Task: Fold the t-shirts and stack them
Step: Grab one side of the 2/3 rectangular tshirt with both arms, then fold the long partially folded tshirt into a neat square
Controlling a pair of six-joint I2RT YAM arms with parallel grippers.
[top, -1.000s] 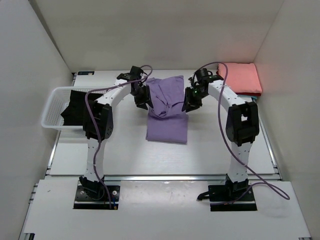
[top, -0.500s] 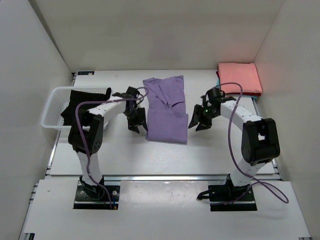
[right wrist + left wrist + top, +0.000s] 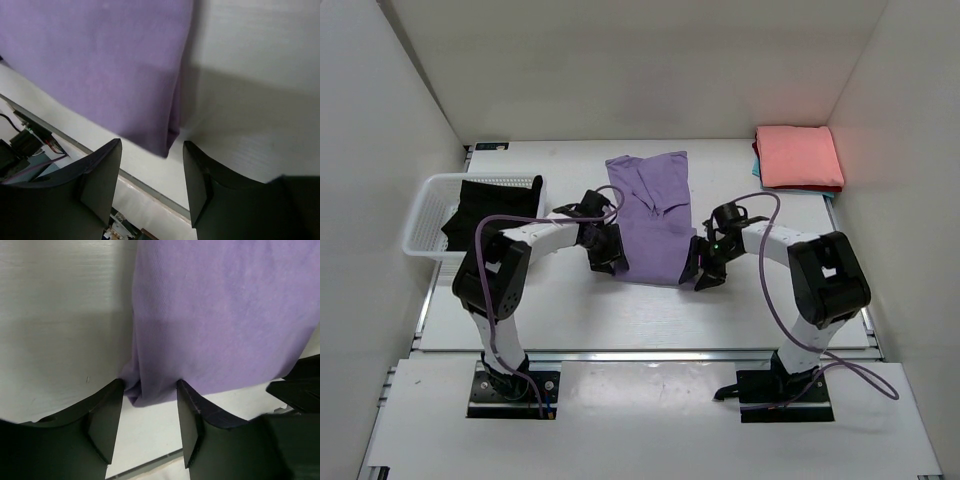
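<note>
The lilac-purple t-shirt (image 3: 653, 215) lies folded lengthwise in a strip on the table's middle. My left gripper (image 3: 611, 265) is open at its near left corner; in the left wrist view (image 3: 149, 390) that corner (image 3: 145, 395) lies between the fingers. My right gripper (image 3: 695, 275) is open at the near right corner; in the right wrist view (image 3: 152, 150) the corner (image 3: 167, 142) sits between the open jaws. A salmon-pink t-shirt (image 3: 800, 158) lies folded at the back right, a teal edge under it. A black t-shirt (image 3: 490, 205) hangs in the basket.
The white lattice basket (image 3: 425, 215) stands at the left edge. White walls enclose the table on three sides. The table's near edge rail (image 3: 650, 352) runs in front of the arms' bases.
Both grippers have let go of the purple shirt's far part and moved toward me along its sides, down to its near corners. The shirt now lies flat.
</note>
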